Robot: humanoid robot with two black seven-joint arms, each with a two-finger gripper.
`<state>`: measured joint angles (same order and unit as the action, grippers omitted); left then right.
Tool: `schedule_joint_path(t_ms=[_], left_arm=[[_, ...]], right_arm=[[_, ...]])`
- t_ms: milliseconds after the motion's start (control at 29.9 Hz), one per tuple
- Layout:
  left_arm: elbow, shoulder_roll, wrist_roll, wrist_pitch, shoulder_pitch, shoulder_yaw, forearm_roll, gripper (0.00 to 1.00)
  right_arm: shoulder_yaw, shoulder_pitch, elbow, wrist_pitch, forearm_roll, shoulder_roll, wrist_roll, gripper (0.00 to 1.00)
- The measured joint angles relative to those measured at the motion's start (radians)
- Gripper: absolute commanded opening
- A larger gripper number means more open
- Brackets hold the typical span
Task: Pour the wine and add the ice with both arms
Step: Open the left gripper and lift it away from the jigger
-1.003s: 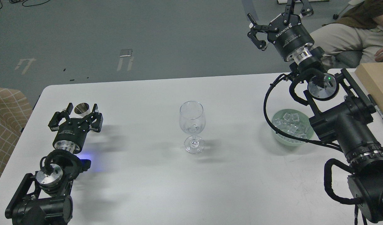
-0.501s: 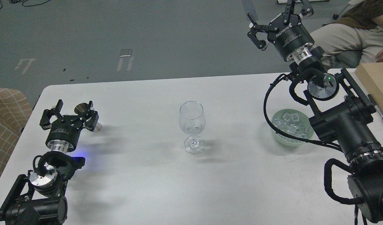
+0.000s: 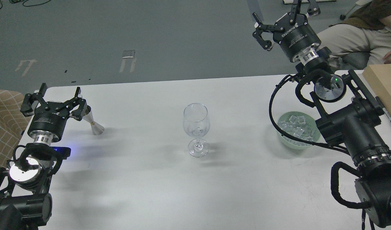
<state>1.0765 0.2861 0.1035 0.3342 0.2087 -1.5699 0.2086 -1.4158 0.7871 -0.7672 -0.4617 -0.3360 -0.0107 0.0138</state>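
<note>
Left gripper (image 3: 53, 98): fingers spread, empty, beside steel jigger (image 3: 93, 123).
Right gripper (image 3: 284, 13): spread, raised beyond table (image 3: 157, 179).
Wine glass (image 3: 196, 127): upright, centre.
Ice (image 3: 297, 127): in green bowl (image 3: 286, 140).

The left gripper (image 3: 56, 99) is covering the upper cone of the jigger (image 3: 93, 123), so whether its fingers (image 3: 78, 107) are touching the steel cannot be told. The right arm (image 3: 351, 127) is hiding the near right edge of the green bowl (image 3: 286, 139) and part of the ice (image 3: 296, 125). The frame's top is clipping one finger of the right gripper (image 3: 286, 12). The seated person (image 3: 358, 35) and the wooden block (image 3: 385, 84) are running off the right edge. No wine is showing clearly in the glass (image 3: 196, 127).
</note>
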Motion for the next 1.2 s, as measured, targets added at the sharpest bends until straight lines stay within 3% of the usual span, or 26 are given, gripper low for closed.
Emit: schedule_joint_path(t_ms=[501,802,1203], left_arm=[[0.033,0.101,0.005,-0.008,0.065,0.02,-0.013,0.98],[0.023,0.125,0.002,-0.012,0.196,0.187,-0.078,0.97],[-0.003,0.14,-0.003,-0.006,0.318,0.252,-0.355,0.97]], right_arm=[[0.0,0.006,0.0,0.0,0.0,0.009,0.0,1.0],[0.001,0.006,0.0,0.0,0.0,0.009,0.0,1.0],[0.002,0.006,-0.002,0.0,0.0,0.009,0.0,1.0]])
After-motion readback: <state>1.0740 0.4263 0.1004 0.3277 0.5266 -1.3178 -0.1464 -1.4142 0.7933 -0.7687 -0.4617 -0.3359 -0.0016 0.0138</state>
